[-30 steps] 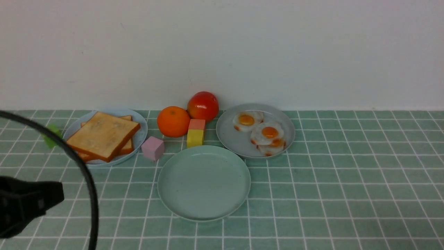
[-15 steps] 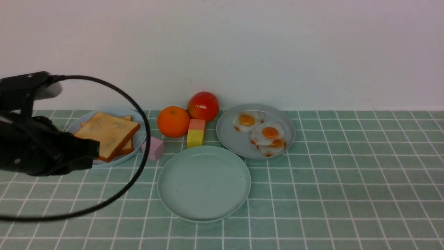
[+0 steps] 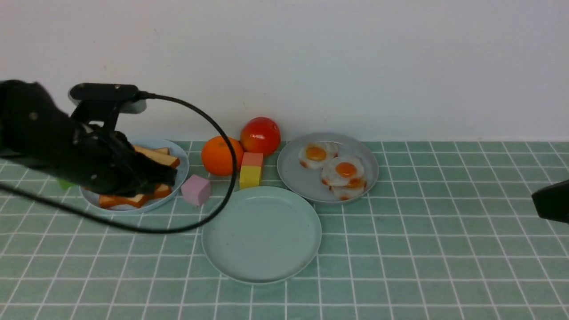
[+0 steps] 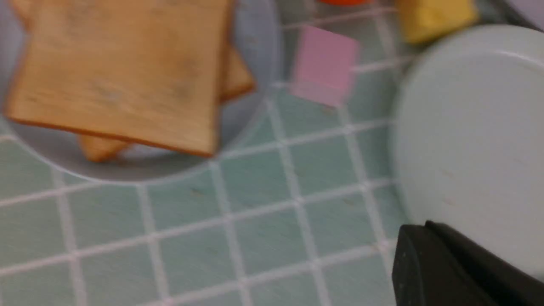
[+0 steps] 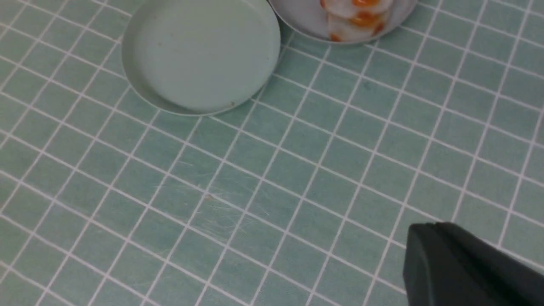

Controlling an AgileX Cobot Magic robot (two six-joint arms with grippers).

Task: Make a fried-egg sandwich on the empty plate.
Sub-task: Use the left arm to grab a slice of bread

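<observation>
The empty mint-green plate (image 3: 261,234) lies at the centre front; it also shows in the left wrist view (image 4: 467,127) and the right wrist view (image 5: 199,55). Two toast slices (image 3: 153,156) are stacked on the pale blue plate (image 3: 181,171) at the left, also seen in the left wrist view (image 4: 119,72). Three fried eggs (image 3: 342,170) lie on the grey plate (image 3: 293,175). My left gripper (image 3: 171,175) is shut and empty, hovering over the toast and hiding much of it. My right gripper (image 3: 540,204) is shut and empty at the right edge, far from the eggs.
An orange (image 3: 218,155) and a red fruit (image 3: 260,135) sit behind the mint plate. A pink cube (image 3: 196,190) and a yellow block (image 3: 250,176) with a salmon block (image 3: 252,159) on top stand between the plates. My left arm's cable (image 3: 224,178) loops over them.
My left arm has come down from the lower left corner and moved forward and right, now over the toast plate. My right gripper has come into view at the right edge.
</observation>
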